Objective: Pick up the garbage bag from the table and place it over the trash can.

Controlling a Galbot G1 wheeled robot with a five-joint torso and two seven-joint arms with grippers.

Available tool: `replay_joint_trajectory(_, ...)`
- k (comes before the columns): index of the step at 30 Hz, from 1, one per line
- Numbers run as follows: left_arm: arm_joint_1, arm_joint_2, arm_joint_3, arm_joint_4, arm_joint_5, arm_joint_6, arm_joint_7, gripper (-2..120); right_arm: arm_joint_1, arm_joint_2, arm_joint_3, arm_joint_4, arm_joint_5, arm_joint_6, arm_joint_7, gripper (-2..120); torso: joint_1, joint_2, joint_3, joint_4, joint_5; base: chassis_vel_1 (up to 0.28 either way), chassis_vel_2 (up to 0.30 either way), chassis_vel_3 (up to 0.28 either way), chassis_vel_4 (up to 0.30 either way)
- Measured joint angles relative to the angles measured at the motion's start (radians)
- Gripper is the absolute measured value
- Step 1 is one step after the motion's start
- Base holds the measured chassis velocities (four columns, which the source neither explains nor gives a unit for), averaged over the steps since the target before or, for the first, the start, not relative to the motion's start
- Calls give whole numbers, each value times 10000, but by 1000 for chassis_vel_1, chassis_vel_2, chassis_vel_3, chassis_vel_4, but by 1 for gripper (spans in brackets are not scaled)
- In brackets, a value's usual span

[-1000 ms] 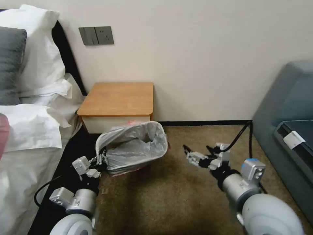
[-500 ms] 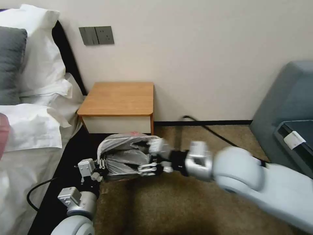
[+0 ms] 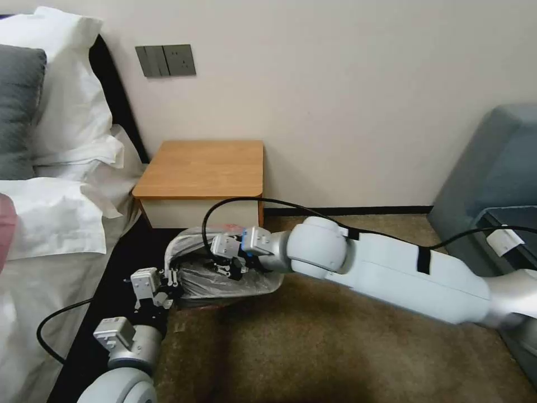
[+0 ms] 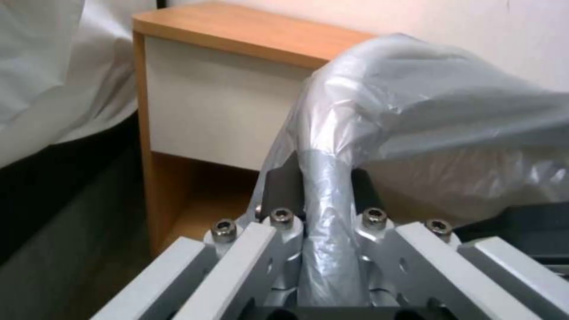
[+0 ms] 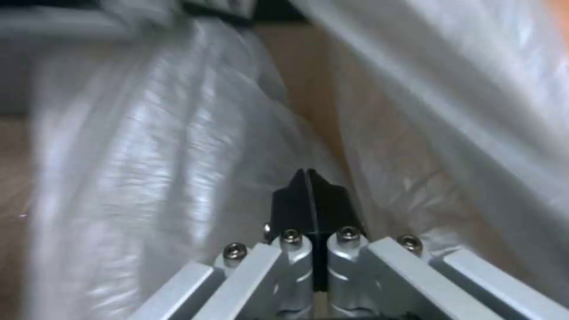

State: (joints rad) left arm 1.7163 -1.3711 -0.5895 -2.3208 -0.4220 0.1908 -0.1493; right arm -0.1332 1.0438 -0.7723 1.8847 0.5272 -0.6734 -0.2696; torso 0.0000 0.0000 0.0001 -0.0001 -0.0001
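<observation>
Right claw (image 3: 224, 267) now deeper inside garbage bag (image 3: 235, 280), fingertips together.

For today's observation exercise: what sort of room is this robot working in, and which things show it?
Probably a bedroom, perhaps in a hotel: a bed with white pillows, a bedside table against the wall, and a small bin lined with a bag on carpet.

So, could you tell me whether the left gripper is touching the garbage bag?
Touching. In the left wrist view the left gripper has its fingers closed on a bunched strip of the garbage bag, which runs straight between them.
</observation>
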Motion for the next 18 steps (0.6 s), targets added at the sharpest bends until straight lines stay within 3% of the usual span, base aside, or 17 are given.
replay_joint_trajectory(7, 71, -93, 107, -288, -77, -8, 36, 5, 15, 537, -294, -1175, -172, -3, 374, 0, 0, 0, 0, 1, 1, 0, 0, 0, 0)
replay_joint_trajectory(18, 119, -117, 91, -558, -22, 14, 253, 5, 301, 1061, -1079, -1759, -1209, -395, 699, 0, 0, 0, 0, 2, 1, 0, 0, 0, 0)
